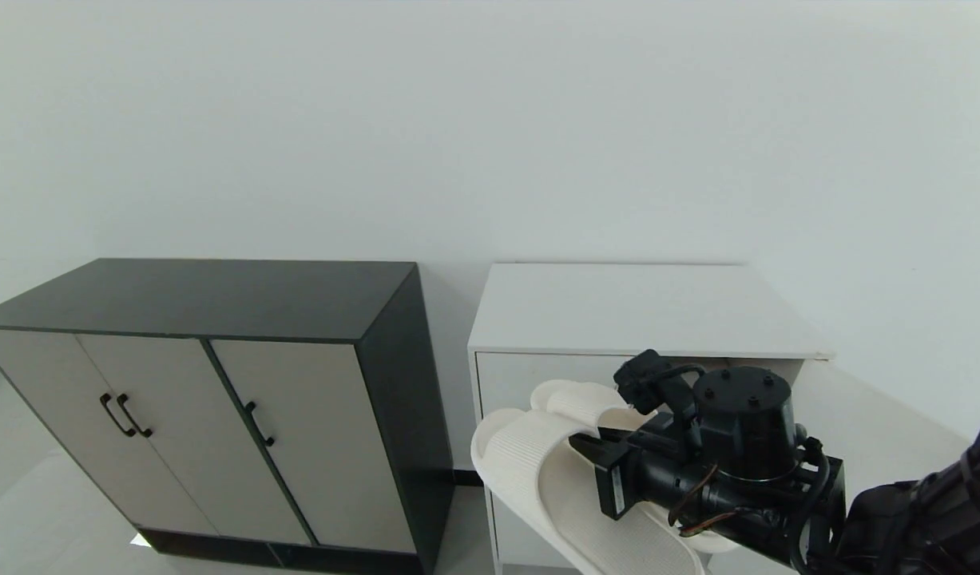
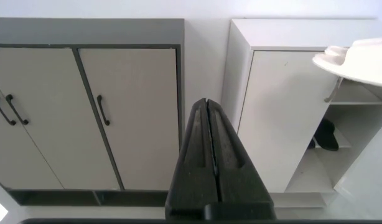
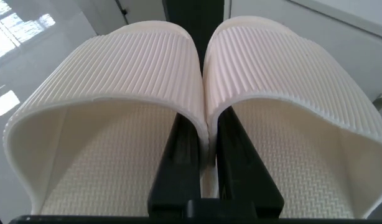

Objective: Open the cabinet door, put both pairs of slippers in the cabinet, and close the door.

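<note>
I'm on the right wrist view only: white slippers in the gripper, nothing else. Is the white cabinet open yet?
Observer: Yes. In the left wrist view the right side of the white cabinet stands open, with its shelves showing.
Operator: Anything on those shelves already?
Observer: A dark object lies on a middle shelf. It may be the other slippers, but it is too small to tell.
</note>
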